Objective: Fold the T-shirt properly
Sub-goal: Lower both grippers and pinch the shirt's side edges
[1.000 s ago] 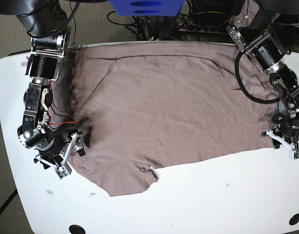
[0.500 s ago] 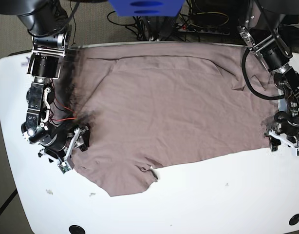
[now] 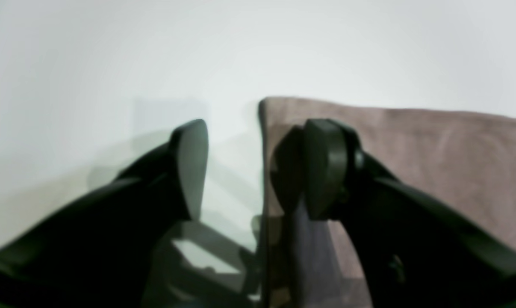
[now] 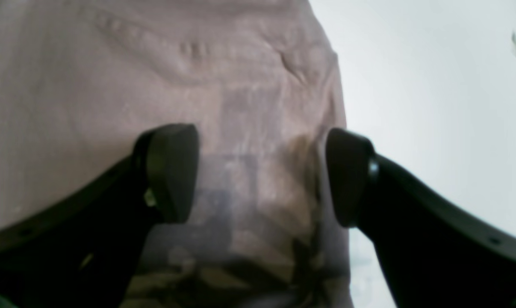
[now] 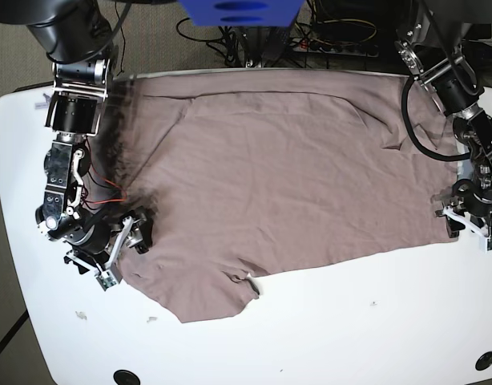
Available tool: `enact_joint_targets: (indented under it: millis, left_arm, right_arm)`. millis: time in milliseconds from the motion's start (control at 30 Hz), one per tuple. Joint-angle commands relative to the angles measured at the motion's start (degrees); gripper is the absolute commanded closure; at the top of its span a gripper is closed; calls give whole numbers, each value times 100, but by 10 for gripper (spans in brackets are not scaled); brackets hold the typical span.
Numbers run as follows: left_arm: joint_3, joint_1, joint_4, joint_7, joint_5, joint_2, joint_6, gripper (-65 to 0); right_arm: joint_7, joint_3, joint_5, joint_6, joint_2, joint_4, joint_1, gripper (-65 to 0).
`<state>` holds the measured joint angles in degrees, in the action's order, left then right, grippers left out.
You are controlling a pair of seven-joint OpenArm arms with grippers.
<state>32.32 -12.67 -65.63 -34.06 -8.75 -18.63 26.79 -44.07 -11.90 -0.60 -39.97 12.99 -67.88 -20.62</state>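
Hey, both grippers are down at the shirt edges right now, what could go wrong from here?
The left gripper straddles the T-shirt edge with one finger on bare table; closing might miss the fabric or catch only a sliver. The right gripper stands open over wrinkled cloth and may pinch a bunched fold. Uneven grips could skew the fold.

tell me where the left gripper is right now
In the base view the left gripper is at the right, at the T-shirt's near right corner; its wrist view shows open jaws straddling that edge.
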Motion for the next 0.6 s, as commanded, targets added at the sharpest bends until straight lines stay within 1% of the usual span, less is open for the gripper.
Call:
enact_joint_targets:
  millis: [0,67,333,567]
  left_arm:
    - [16,-153,-9,37,-76,-100,46,-306]
    - [5,-233,167,33,-104,-79,108,-301]
    - [7,-352,422,99,-89,-75,126,-323]
    - [-1,-303,408,158,-67,-79,122,-334]
  right_arm:
    - [157,-42,-86,-3,76,-71,-213,-462]
    - [183,-33,-112,-3,120,-62,-160,-464]
    - [173,-34,-99,-3,177,167,-250,-450]
    - [314,-59,-49,-3,205,629,-435,-448]
